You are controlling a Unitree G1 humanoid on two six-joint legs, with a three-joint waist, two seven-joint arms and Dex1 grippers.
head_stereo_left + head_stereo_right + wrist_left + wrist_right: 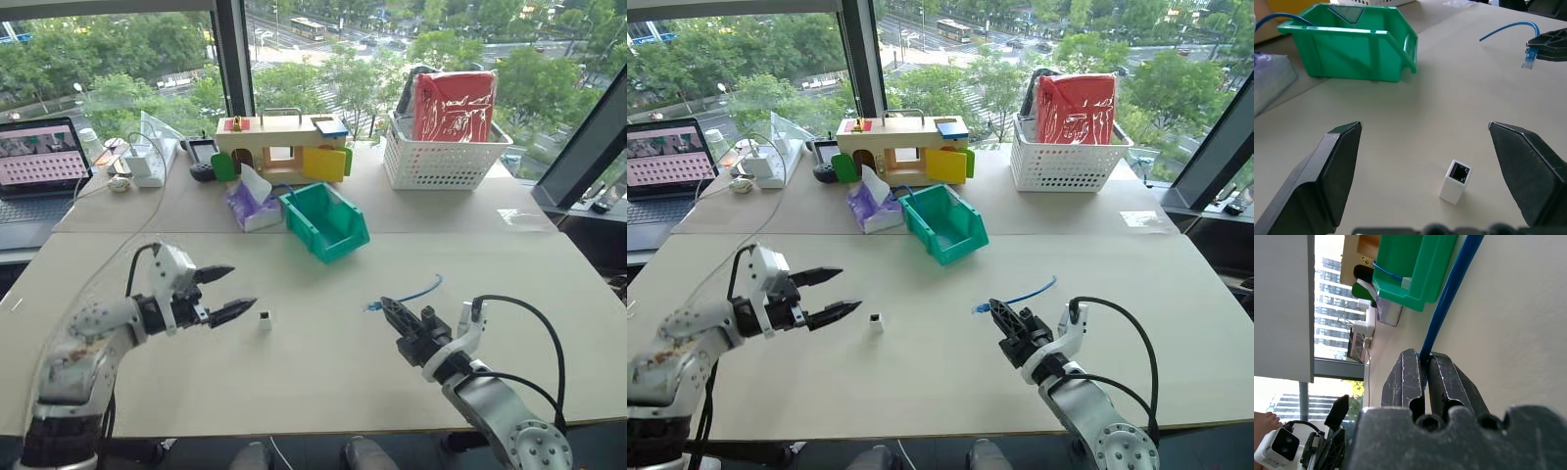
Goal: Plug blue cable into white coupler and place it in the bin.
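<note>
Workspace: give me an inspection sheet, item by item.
Surface: beige table, bare around the work.
Job's things: white coupler upright, socket up, untouched; blue cable unplugged; bin behind.
Clutter: tissue pack, wooden toy house, white basket holding a red bag, laptop.
Grippers: left pincer open beside the coupler; right pincer shut on the cable near its plug.
Cables: white cords by the charger.
Surroundings: windows over trees.

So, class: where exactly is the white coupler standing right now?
The white coupler stands upright on the table, left of centre, just beyond the open left gripper and well left of the blue cable.
</note>
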